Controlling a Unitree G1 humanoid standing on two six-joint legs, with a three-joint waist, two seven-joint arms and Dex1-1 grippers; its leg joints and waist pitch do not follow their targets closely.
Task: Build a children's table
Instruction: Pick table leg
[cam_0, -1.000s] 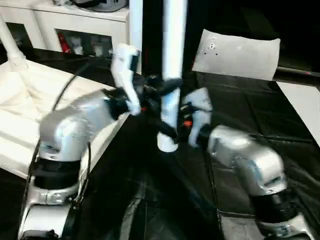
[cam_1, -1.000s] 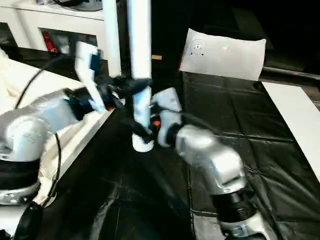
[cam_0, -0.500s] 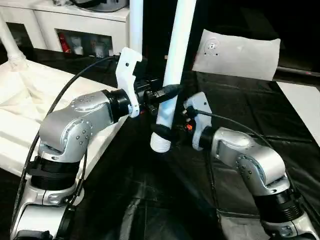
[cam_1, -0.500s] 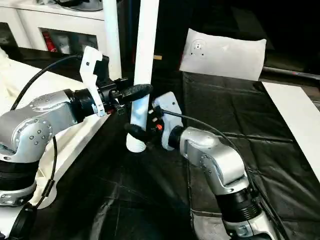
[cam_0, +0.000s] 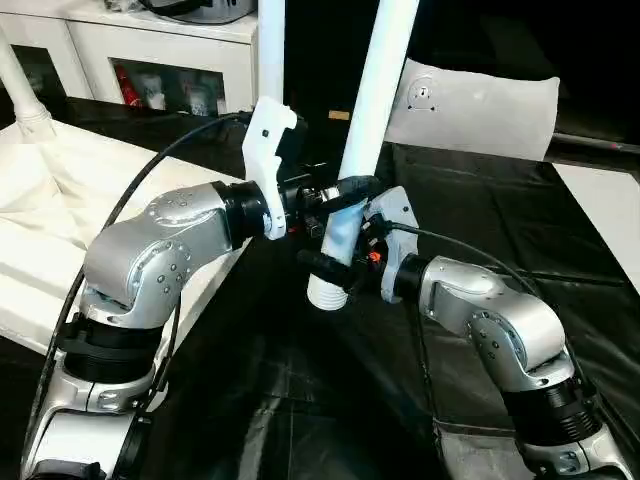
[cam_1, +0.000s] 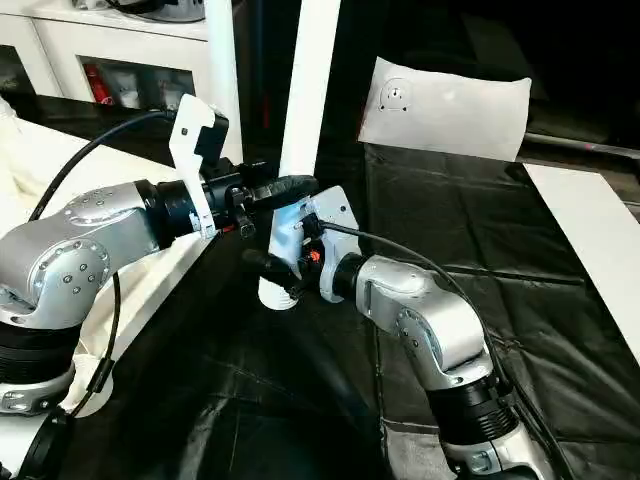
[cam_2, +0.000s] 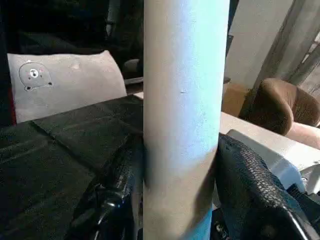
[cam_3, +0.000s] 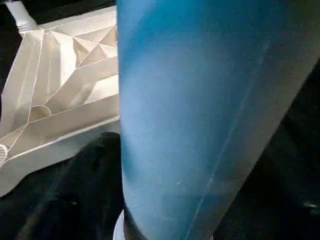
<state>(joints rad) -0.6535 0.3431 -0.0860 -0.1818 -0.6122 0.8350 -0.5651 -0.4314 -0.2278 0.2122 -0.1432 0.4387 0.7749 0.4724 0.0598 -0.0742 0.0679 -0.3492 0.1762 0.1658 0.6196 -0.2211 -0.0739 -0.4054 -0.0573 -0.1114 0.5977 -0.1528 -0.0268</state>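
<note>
We had the left gripper (cam_0: 335, 192) clamped on the white leg (cam_0: 360, 160), held near-upright. The right gripper (cam_0: 325, 268) straddled its lower end; we could not tell its grip. The leg looked light, stiff, slippery. The tabletop (cam_0: 60, 200) lay underside-up on the black floor sheet (cam_0: 480, 230).

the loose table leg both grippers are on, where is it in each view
Left eye: table leg centre, leaning right at its upper end.
Right eye: left of centre.
Left wrist: upright between the fingers.
Right wrist: very close.
Shared landmark: the white tabletop, seen at the right wrist too.
</note>
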